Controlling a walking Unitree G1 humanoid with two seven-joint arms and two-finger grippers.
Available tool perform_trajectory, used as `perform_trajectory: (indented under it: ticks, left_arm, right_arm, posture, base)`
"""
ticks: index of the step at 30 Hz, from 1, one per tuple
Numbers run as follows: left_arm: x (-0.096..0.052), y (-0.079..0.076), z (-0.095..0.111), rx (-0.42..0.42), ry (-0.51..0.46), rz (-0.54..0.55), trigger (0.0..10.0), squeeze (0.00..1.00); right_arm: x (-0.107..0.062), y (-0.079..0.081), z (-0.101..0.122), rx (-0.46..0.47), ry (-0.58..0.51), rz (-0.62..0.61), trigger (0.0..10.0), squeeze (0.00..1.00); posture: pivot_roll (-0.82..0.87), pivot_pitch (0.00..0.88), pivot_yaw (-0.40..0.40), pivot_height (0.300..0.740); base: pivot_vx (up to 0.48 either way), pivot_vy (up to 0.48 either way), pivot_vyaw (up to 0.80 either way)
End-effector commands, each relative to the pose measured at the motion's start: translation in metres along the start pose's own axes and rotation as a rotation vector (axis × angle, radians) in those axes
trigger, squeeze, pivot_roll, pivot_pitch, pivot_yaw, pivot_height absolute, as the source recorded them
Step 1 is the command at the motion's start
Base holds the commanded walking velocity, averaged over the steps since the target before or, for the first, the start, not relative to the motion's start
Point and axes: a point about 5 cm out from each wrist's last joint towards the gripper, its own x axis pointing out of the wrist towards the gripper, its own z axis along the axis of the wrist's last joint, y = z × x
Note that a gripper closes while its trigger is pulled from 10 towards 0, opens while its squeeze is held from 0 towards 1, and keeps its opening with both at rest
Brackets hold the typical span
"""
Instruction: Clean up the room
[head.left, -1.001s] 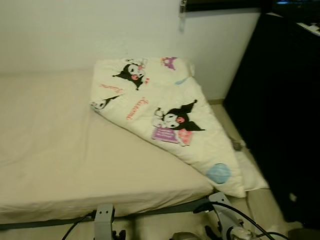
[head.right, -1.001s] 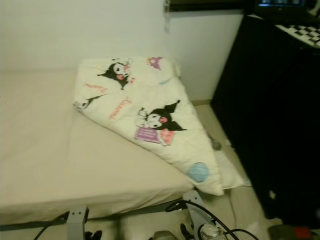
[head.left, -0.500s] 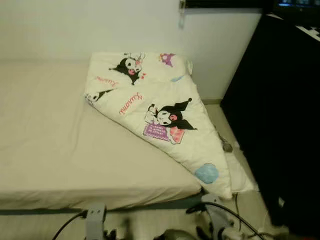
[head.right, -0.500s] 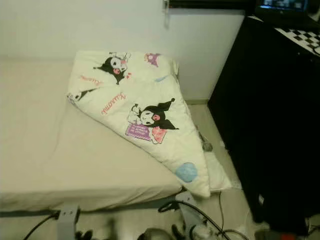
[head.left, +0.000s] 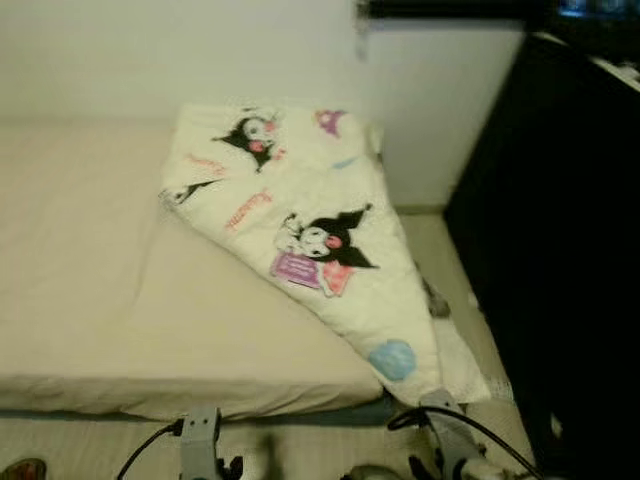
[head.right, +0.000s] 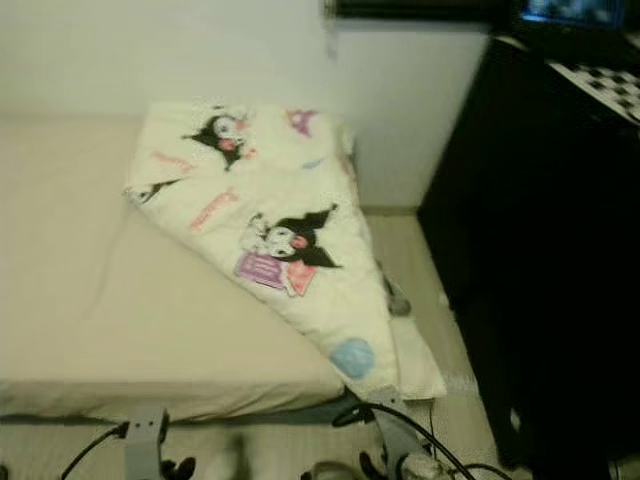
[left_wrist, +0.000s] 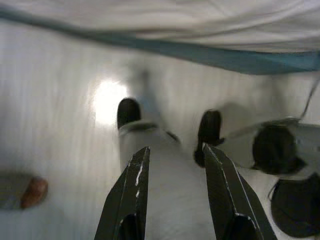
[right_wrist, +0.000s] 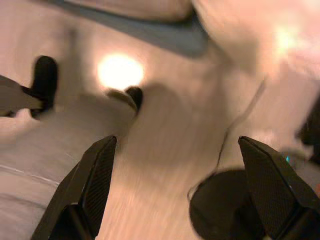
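Note:
A white blanket (head.left: 320, 220) printed with black cartoon figures lies folded at a slant across the right side of a bed with a beige sheet (head.left: 90, 270). Its lower corner hangs over the bed's edge toward the floor. Both arms hang low in front of the bed. My left gripper (left_wrist: 175, 149) points at the pale floor, open with nothing between its fingers. My right gripper (right_wrist: 177, 141) is open wide above the floor, also holding nothing.
A tall dark cabinet (head.left: 560, 230) stands close on the right, leaving a narrow floor strip beside the bed. A small grey object (head.left: 437, 300) and a white cloth (head.left: 465, 365) lie there. A person's foot rests on the floor. Black cables (head.left: 470, 425) run near my right arm.
The whole picture has shifted a little, so the camera moved. The blanket and bed lie as before, and both arms still hang low.

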Motion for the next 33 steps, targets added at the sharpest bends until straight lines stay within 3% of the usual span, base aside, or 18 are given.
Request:
perform_trajectory:
  ticks: [1, 7, 16, 24, 33]
  left_arm:
    - [-0.002, 0.003, -0.009, -0.01, 0.027, 0.01, 10.0, 0.0]
    - [-0.002, 0.003, -0.009, -0.005, 0.027, 0.006, 10.0, 0.0]
    - [-0.001, -0.001, -0.006, -0.002, 0.021, -0.038, 10.0, 0.0]
    - [-0.001, -0.004, -0.006, -0.01, 0.018, -0.05, 10.0, 0.0]
    - [-0.001, -0.002, -0.007, -0.037, 0.009, -0.031, 10.0, 0.0]
  right_arm:
    - [0.0, 0.004, -0.001, 0.002, -0.002, 0.016, 10.0, 0.0]
    - [0.003, 0.005, 0.013, -0.001, -0.048, 0.019, 10.0, 0.0]
    - [0.005, 0.0, 0.058, 0.005, -0.188, -0.02, 10.0, 0.0]
    - [0.005, -0.002, 0.055, 0.001, -0.163, -0.055, 10.0, 0.0]
    - [0.005, -0.003, 0.052, -0.007, -0.15, -0.068, 10.0, 0.0]
  posture:
    - [-0.16, 0.0, 0.032, 0.74]
    - [-0.16, 0.0, 0.031, 0.74]
    - [-0.16, 0.0, 0.022, 0.74]
    - [-0.16, 0.0, 0.019, 0.74]
    - [-0.16, 0.0, 0.02, 0.74]
  base:
    - [0.0, 0.0, 0.79]
    - [0.0, 0.0, 0.79]
    - [0.0, -0.043, 0.77]
    - [0.0, -0.465, 0.0]
    - [0.0, 0.0, 0.0]
